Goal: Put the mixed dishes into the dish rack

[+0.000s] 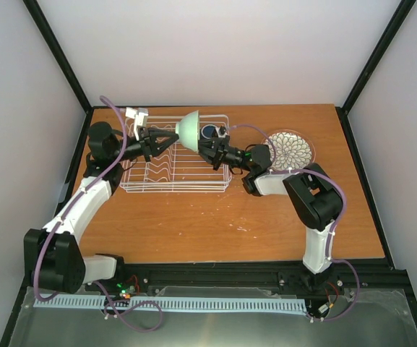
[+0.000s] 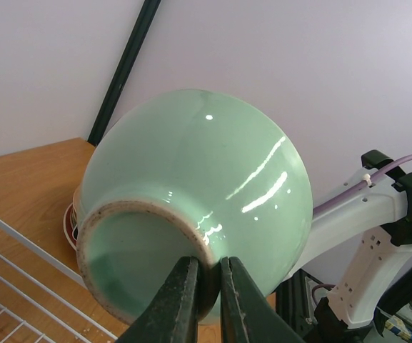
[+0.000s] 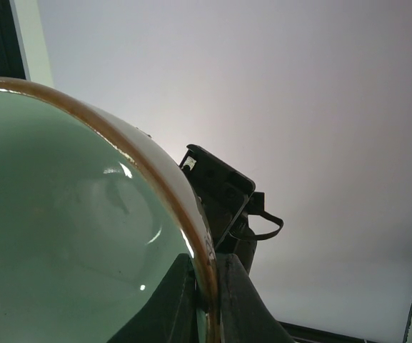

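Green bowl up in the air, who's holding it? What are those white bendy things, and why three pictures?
The white bendy things are two robot arms bolted to a wooden table. One picture looks down from above. The other two come from small cameras on each arm's wrist. The left gripper pinches the foot of the mint-green bowl, and the right gripper pinches its rim, so both hold it above the white wire dish rack. A dark blue mug sits in the rack. A white plate with dark petals waits on the table beside it.
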Controlling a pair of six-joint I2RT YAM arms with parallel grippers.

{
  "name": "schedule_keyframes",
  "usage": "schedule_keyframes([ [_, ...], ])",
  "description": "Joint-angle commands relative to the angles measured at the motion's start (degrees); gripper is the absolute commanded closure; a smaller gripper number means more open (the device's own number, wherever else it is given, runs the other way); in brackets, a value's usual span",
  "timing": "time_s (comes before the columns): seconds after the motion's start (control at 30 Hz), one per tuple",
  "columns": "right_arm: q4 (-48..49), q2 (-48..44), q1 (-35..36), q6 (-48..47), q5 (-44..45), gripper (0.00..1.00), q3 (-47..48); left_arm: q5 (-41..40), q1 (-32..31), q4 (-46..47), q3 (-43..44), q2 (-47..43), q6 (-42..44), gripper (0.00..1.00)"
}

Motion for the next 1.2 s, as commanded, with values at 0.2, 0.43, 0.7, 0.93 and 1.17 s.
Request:
schedule_keyframes([
  [0.2, 13.74, -1.28, 4.74, -5.5, -10.5, 0.97, 1.7, -7.14, -0.95, -12.4, 2.3, 0.78, 3.04, 0.99],
  [0.43, 13.67, 1.85, 4.58, -6.33, -10.5, 0.97, 1.31, -9.13, -0.95, -16.84, 3.94, -1.14, 5.66, 0.99],
  [0.7, 13.74, 3.33, 2.83, -7.75, -9.79, 0.97, -1.19, -11.1, -0.95, -20.54, 3.86, -3.16, 8.01, 0.99],
  [0.93, 13.74, 3.3, 1.13, -8.67, -10.29, 0.97, -3.45, -12.7, -0.95, -22.59, 4.57, -4.49, 9.23, 0.99],
  [1.17, 13.57, 3.48, -1.72, -11.8, -9.44, 0.97, -6.92, -18.2, -0.95, -28.87, 6.89, -5.62, 12.3, 0.98],
])
